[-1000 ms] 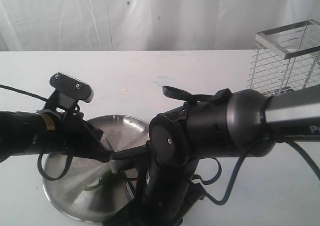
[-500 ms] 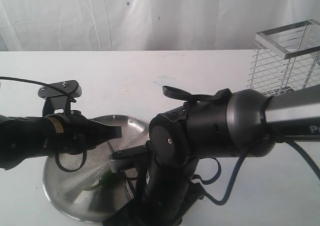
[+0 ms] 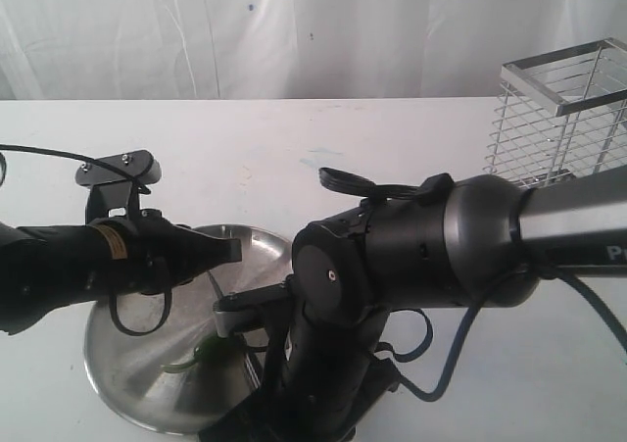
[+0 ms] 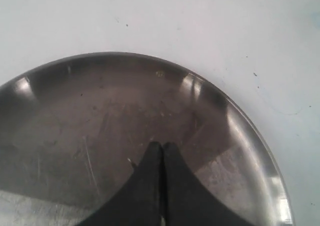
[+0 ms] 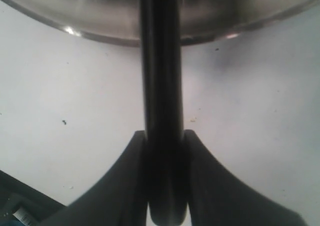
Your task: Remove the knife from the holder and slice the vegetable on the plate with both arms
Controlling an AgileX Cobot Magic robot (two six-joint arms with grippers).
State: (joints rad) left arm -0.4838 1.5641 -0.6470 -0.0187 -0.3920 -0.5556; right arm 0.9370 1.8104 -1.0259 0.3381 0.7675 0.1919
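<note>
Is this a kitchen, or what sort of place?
Probably a robot test bench, not a kitchen: two black robot arms work over a white table with a white sheet behind, plus a steel plate and wire holder.

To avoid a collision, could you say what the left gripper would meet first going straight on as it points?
Possibly the right arm, which the left gripper points toward in the exterior view; its wrist view shows only plate and table ahead, so depth is unclear.
</note>
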